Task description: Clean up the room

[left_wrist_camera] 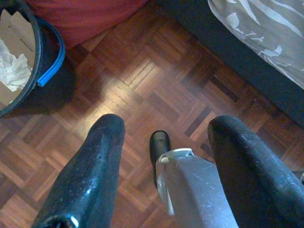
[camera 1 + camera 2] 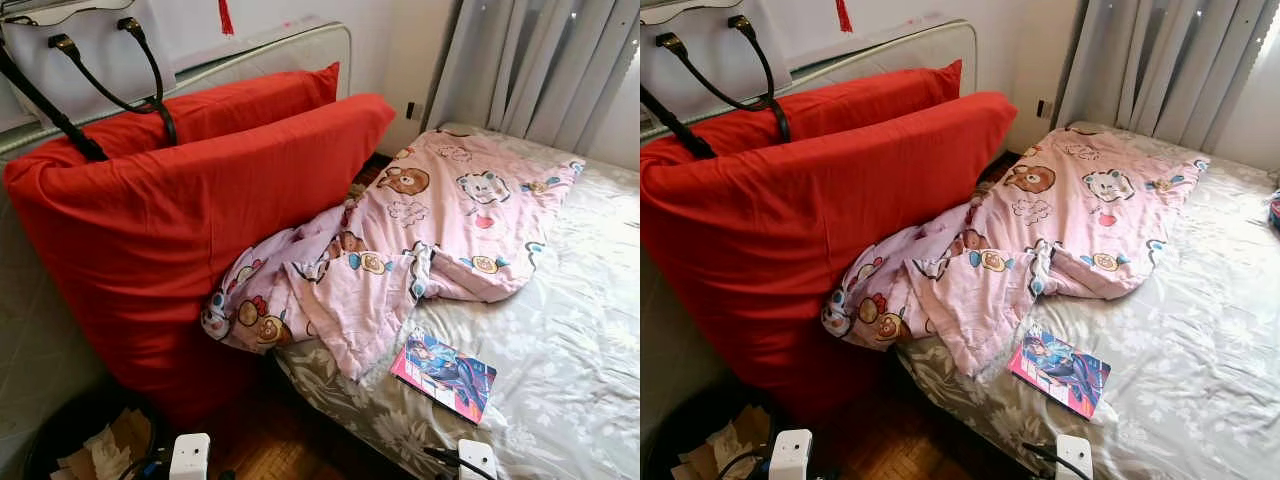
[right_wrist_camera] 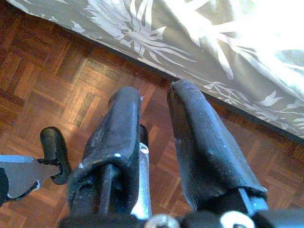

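Observation:
A pink cartoon-print blanket (image 2: 420, 230) lies crumpled across the bed (image 2: 580, 330), one corner hanging off the near edge against one big folded red mattress (image 2: 180, 230). A colourful comic book (image 2: 443, 374) rests on the grey floral sheet near the bed's front edge. Both arms hang low. My left gripper (image 1: 166, 128) is wide open over the parquet floor (image 1: 142, 71), with nothing between its fingers. Beside the bed's edge my right gripper (image 3: 154, 95) hangs above the floor, its fingers a narrow gap apart and empty.
A black bin (image 2: 60, 430) with crumpled paper stands on the floor at the left, below the red mattress. A white handbag (image 2: 90, 50) with black handles sits behind the red mattress. Grey curtains (image 2: 560, 70) hang beyond the bed. My own foot (image 1: 159, 145) is on the parquet.

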Controlling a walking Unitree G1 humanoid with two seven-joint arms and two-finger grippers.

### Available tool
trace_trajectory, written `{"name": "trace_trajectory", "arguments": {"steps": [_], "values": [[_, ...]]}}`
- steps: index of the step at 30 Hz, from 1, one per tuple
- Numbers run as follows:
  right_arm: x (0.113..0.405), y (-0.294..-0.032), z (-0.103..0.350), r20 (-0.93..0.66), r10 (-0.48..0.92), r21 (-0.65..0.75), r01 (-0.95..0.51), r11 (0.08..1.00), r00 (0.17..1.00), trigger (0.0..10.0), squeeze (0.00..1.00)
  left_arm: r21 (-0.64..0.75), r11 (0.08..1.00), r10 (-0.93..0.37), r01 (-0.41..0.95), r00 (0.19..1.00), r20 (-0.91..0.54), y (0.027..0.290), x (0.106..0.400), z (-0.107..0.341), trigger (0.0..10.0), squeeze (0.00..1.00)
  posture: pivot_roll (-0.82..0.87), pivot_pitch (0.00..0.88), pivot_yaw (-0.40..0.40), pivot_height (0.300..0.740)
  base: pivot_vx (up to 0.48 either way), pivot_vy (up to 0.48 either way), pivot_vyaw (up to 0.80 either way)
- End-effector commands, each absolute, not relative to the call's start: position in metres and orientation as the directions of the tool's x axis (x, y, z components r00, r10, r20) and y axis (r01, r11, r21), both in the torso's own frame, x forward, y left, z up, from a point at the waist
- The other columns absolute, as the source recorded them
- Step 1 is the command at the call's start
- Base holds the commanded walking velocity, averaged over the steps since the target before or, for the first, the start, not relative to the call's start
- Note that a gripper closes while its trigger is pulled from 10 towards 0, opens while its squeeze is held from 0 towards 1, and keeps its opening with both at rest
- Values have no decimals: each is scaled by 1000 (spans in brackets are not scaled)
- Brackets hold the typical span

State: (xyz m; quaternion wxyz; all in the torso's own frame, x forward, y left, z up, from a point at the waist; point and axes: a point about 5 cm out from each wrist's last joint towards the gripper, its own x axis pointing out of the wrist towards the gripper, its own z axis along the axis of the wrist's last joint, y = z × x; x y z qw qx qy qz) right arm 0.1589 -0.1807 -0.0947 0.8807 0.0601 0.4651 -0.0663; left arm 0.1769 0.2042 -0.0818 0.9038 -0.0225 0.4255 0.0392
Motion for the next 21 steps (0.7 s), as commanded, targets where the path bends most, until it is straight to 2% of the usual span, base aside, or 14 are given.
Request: {"name": "trace_trajectory", "arguments": {"steps": [1, 3, 21], "values": [[279, -153, -27, -699, 44, 185, 121, 975, 714, 10000, 0, -6, 980, 111, -201, 565, -818, 196, 155, -94, 10000, 0, 145, 0, -121, 740, 0, 0, 0], [277, -154, -29, -699, 44, 182, 118, 976, 714, 10000, 0, -12, 981, 103, -195, 569, -816, 195, 153, -94, 10000, 0, 169, 0, -142, 740, 0, 0, 0], [278, -153, -27, -693, 51, 204, 129, 970, 719, 10000, 0, 3, 986, 102, -164, 600, -793, 196, 156, -92, 10000, 0, 161, 0, -132, 740, 0, 0, 0]]}}
